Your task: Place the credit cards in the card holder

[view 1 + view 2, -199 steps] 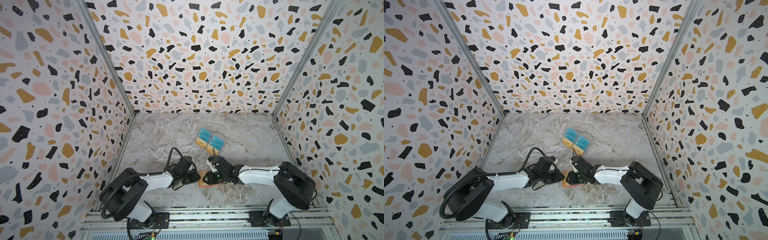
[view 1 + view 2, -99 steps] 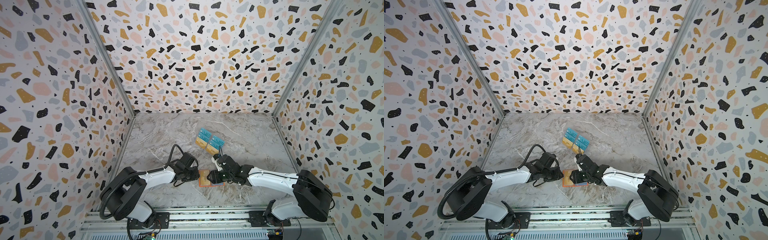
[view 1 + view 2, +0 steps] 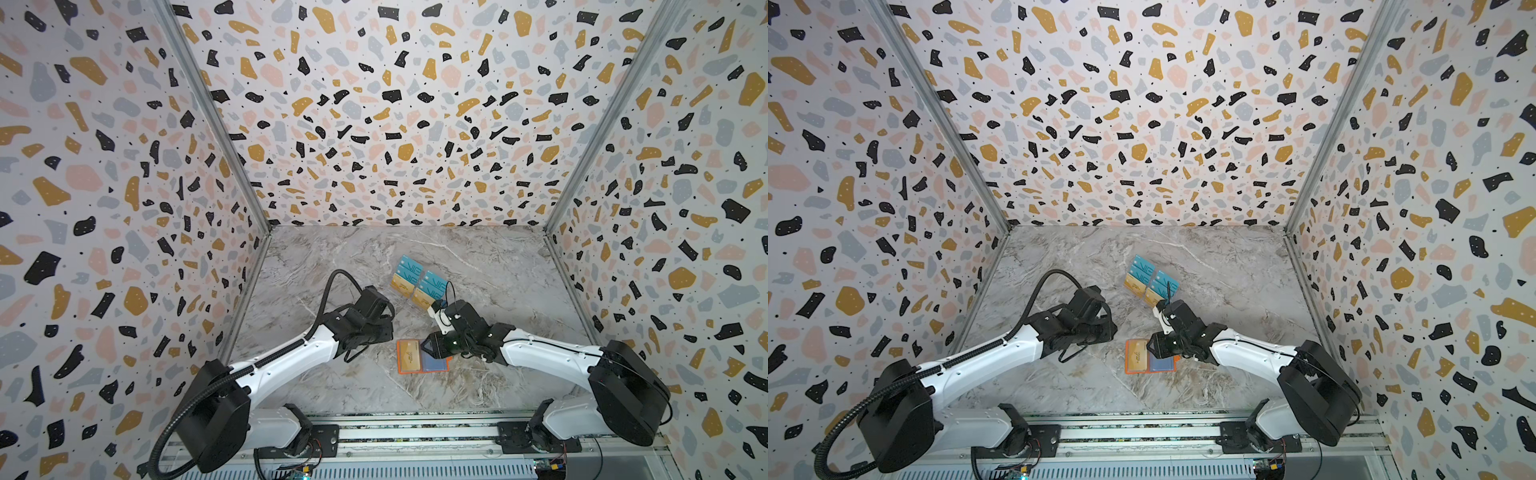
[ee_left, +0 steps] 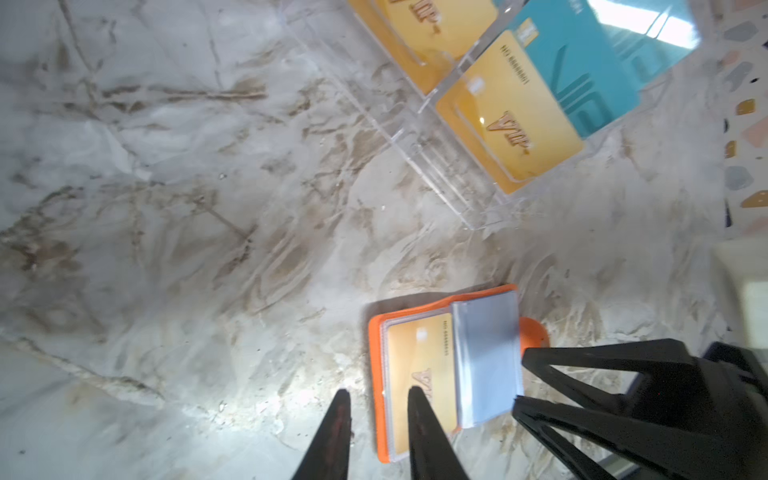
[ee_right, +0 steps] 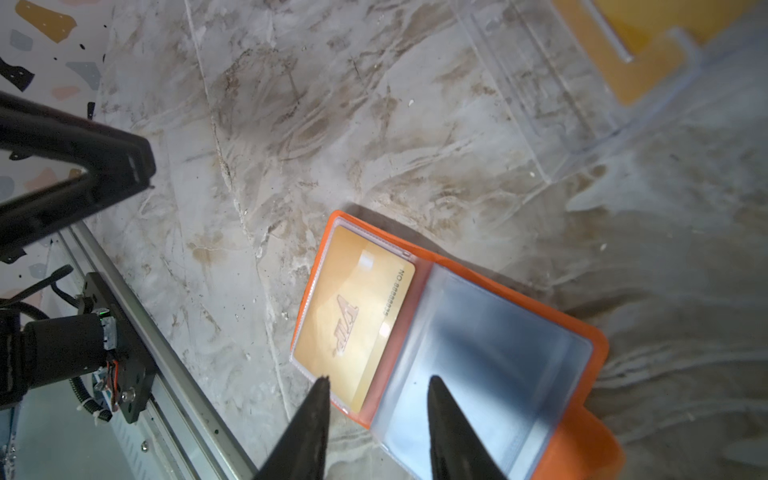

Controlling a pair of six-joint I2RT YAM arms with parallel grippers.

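The orange card holder (image 3: 444, 365) (image 3: 1128, 371) lies open on the marble floor near the front. A gold credit card (image 4: 415, 357) (image 5: 353, 316) sits in its left sleeve, and its clear sleeves (image 5: 490, 357) fan out to the right. More credit cards (image 3: 419, 282) (image 3: 1150, 282), teal and gold, stand in a clear acrylic stand behind it. My left gripper (image 3: 390, 334) (image 4: 378, 397) hovers just off the holder's left edge, jaws slightly apart and empty. My right gripper (image 3: 432, 347) (image 5: 378, 384) hangs open over the holder's spine and clear sleeves, gripping nothing.
The acrylic stand (image 4: 436, 166) (image 5: 552, 95) stands close behind both grippers. Terrazzo-patterned walls close off the left, right and back. A metal rail (image 3: 415, 432) with both arm bases runs along the front edge.
My left gripper has drawn back from the holder's left edge and its jaws have parted a little. My right gripper stays over the holder while its elbow has swung out to the right.
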